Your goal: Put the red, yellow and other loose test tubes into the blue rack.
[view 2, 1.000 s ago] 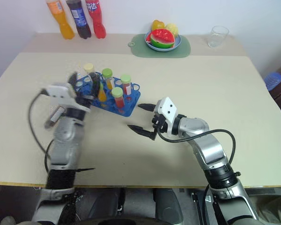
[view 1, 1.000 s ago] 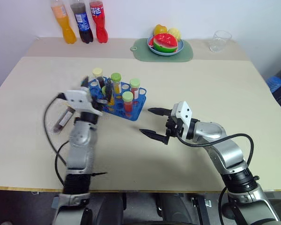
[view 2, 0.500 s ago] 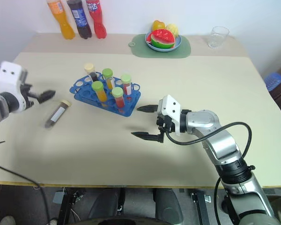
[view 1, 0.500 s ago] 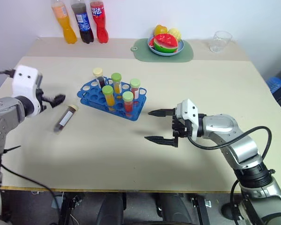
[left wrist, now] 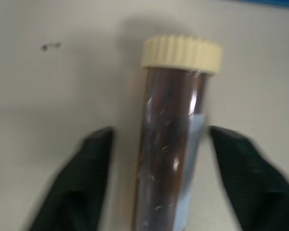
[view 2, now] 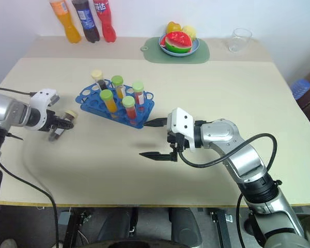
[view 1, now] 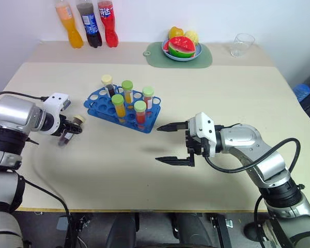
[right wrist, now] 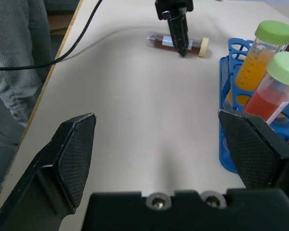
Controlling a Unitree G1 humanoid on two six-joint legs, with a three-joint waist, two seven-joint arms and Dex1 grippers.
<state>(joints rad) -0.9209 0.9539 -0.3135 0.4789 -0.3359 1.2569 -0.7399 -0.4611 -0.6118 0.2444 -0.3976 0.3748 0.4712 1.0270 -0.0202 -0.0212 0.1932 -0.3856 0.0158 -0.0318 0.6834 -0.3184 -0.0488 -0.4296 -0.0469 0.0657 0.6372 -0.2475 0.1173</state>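
**Dark brown tube lying loose beside the blue rack, left gripper straddling it**

Dark brown liquid in the one loose test tube, cream cap, white label, lying flat on the beige table just off the left end of the blue rack. Cap end points toward the rack. Left gripper is down over the tube, one black finger on each side; the left wrist view shows the fingers near the tube with a small gap each side, so narrowed but not clamped.

Rack holds five upright tubes: a cream-capped dark one at the back corner, and green-capped ones with yellow-orange and red liquid among them.

Right gripper hovers over the bare table right of the rack, jaws spread wide, holding nothing, pointing toward the rack.

Far edge of table: three soda bottles, orange, dark and red, in a row; a blue plate of fruit on a green mat; a clear glass to its right. In the right wrist view, a person's grey trouser legs beyond the table edge.
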